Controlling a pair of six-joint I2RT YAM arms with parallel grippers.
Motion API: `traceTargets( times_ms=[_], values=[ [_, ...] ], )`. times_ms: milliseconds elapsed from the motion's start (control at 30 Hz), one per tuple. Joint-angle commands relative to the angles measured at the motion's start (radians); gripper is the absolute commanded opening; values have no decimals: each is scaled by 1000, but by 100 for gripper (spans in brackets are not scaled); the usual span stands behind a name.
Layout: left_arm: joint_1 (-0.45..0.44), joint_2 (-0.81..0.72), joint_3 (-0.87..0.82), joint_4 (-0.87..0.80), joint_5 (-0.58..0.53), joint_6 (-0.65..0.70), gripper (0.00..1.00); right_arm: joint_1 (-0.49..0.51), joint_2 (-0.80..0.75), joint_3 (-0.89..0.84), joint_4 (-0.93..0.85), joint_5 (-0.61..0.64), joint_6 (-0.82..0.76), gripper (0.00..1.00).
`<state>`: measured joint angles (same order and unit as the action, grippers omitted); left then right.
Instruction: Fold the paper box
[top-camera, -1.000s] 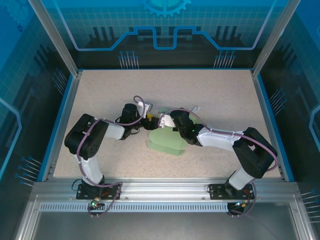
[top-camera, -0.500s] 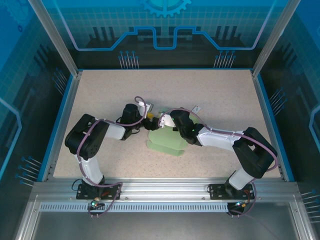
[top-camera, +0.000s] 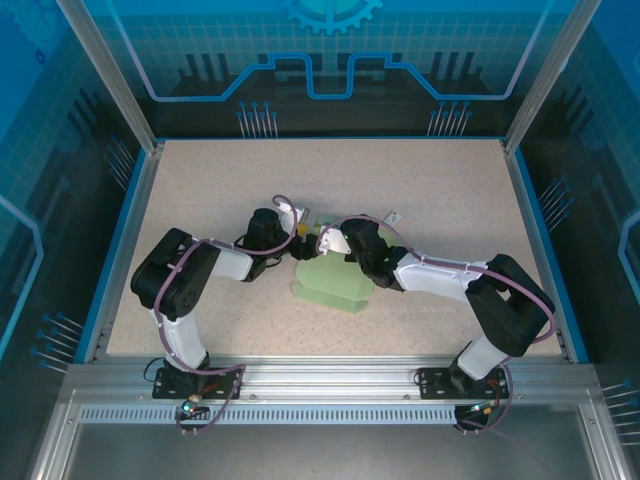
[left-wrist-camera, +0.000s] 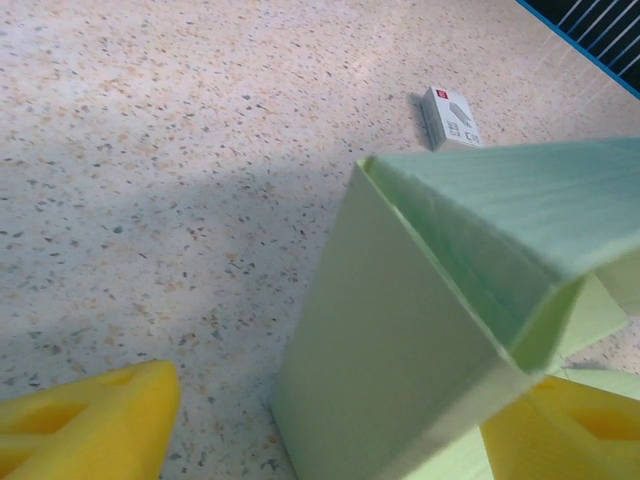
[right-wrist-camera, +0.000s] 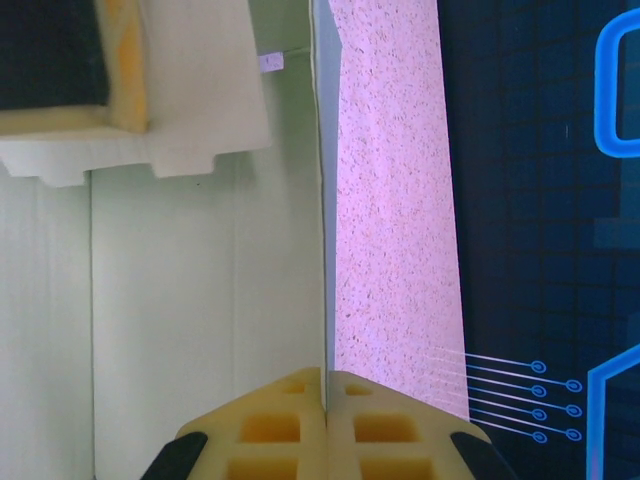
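Out on the speckled table (top-camera: 200, 190), near its middle, looks maybe half done: paper box (top-camera: 335, 282) with walls creased up but top not closed, right gripper (right-wrist-camera: 325, 405) pinched tight on a card edge, left gripper (left-wrist-camera: 330, 435) spread wide around a raised wall.

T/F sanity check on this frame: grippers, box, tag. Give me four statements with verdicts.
1. The right gripper is shut on an edge of the box. True.
2. The left gripper is shut. False: its fingers stand wide apart, with a box panel between them.
3. A white tag lies on the table, apart from the box. True.
4. The box lies fully flat. False: in the left wrist view, folded panels stand up off the table.
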<state>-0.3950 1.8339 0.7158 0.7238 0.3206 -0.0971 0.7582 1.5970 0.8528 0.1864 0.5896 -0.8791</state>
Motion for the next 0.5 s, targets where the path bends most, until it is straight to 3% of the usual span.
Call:
traceTargets(
  times_ms=[0, 267, 467],
  values=[
    [-7, 24, 18, 29, -41, 16, 76, 0, 0, 20, -34, -40, 18, 1],
    [-6, 31, 9, 52, -92, 7, 68, -1, -6, 17, -45, -48, 23, 1],
    [-7, 42, -28, 120, -138, 1, 57, 1, -4, 11, -38, -42, 22, 1]
  ],
)
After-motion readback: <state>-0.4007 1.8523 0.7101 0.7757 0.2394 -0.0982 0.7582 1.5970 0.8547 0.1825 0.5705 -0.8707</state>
